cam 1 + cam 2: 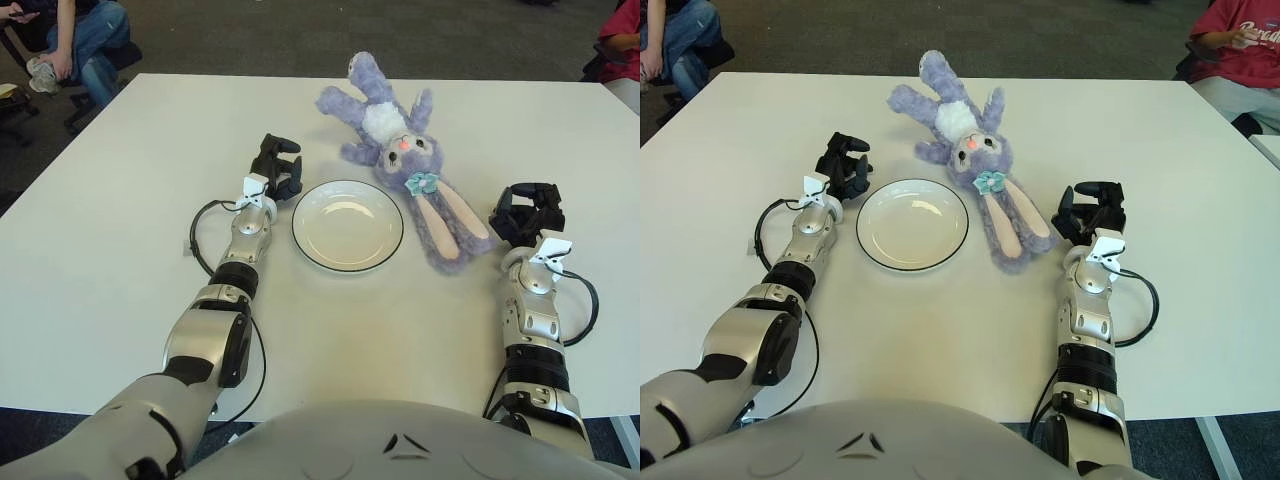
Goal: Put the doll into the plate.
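Robot body: the grey torso fills the bottom edge of both views, with the two arms reaching forward over the white table [120, 200].
Right robot hand [527, 213]: it shows just right of the doll's long ears, near but apart from them; the dark fingers are loosely spread and hold nothing.
Left robot hand [275, 165]: it shows just left of the plate's far rim, fingers relaxed and apart, gripping nothing; whether it touches the table I cannot tell.
Plate [310, 245]: a round white plate with a thin dark rim, flat on the table between the two arms, slightly nearer the left one.
Plate contents: nothing lies in it; only a glint of light shows on its inner surface.
Doll [400, 150]: a purple plush rabbit with a white belly, a pink nose and a small teal bow, lying face up on the table just beyond and to the right of the plate. Its pink-lined ears point towards the robot and its legs away; one side of its head lies close beside the plate's far right rim, though I cannot tell if they touch.
Progress: nothing of the task is done yet as far as the views show; the doll is not gripped and lies outside the plate.
What is left: the whole job, by my judgement, namely grasping the doll, lifting it, carrying it the short way left and setting it in the plate.
Likely hand: the right one seems best placed.
Far background: people sit beyond the table's far corners.
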